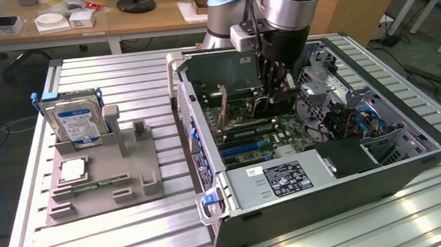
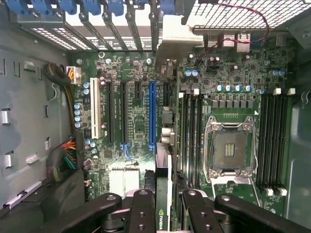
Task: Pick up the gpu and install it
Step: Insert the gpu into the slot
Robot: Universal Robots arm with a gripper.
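One gpu (image 2: 162, 216), a thin flat card seen edge-on in the wrist view with a dark face and a small green logo, sits between the black bolted metal fingers (image 2: 142, 208) of the gripper (image 2: 165, 199). The jaws are closed in on its two faces, pinching it. In the exterior view the gripper (image 1: 273, 92) reaches straight down into the open computer case (image 1: 404, 165). The gpu (image 1: 267, 108) hangs upright there as a dark slab under the fingertips, low over the motherboard (image 1: 259, 138); can't tell if its lower edge touches a slot. In the wrist view the card runs parallel to, and just beside, a long blue slot (image 2: 152, 116) on the green, component-studded board. A white slot (image 2: 95, 109) lies further off, with a square metal-framed CPU socket (image 2: 231, 148) on the other side. From the gripper in the exterior view, a boxy silver power supply (image 1: 273, 183) with a dark label is at 6 o'clock. Blue cables (image 1: 367, 118) are at 3 o'clock. Outside the case at 9 o'clock, on the exterior view's left, a grey moulded fixture (image 1: 145, 189) rests on the ribbed aluminium table (image 1: 112, 72). It holds an upright hard drive (image 1: 73, 117) with a blue-white label and a narrow green memory stick (image 1: 95, 184) lying flat. A wooden desk (image 1: 140, 20) is at 11 o'clock.
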